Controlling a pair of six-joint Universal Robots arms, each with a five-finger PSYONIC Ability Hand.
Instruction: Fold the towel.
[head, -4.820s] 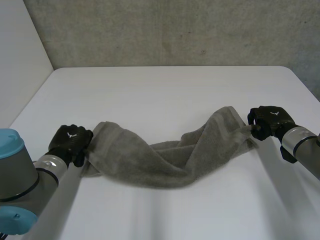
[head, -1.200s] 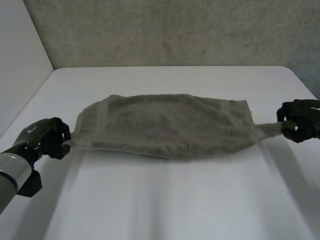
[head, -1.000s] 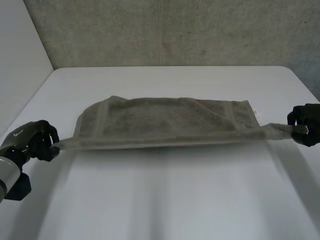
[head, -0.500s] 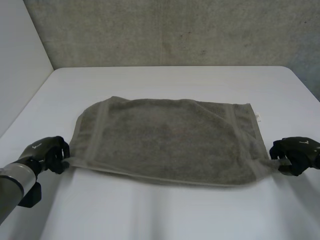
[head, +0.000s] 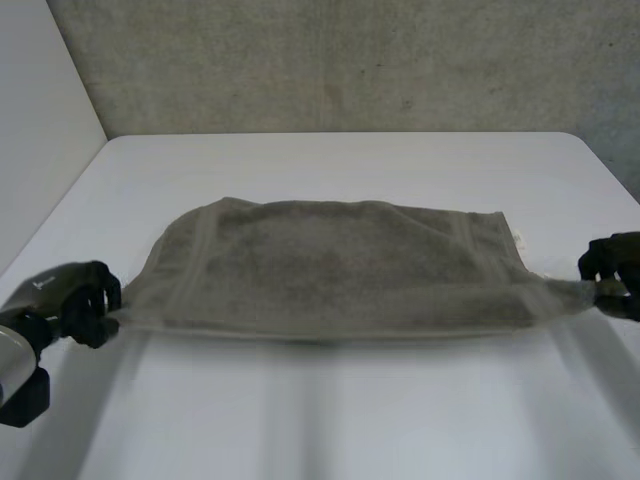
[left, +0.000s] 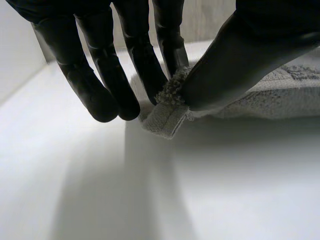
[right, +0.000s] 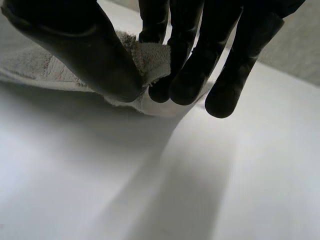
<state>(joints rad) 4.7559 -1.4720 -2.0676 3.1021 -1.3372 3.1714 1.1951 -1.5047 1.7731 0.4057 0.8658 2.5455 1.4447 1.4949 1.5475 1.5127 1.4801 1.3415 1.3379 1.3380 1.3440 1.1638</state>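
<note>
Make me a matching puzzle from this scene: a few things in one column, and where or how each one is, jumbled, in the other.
Things:
1. grey terry towel
2. robot's black left hand
3. robot's black right hand
4. white table

Place or state:
a. pinches the towel's corner on the robot's right
b. lies beneath everything else
c. pulled taut between the two hands
d. pinches the towel's corner on the robot's left

Pairs: 1-c, 2-d, 3-a, 4-b.

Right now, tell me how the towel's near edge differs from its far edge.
The near edge is lifted off the table, taut between the left hand and right hand; the far edge rests on it, unheld. The near edge's corners are pulled to points; the far edge's left corner curves round. Both belong to one grey towel.
</note>
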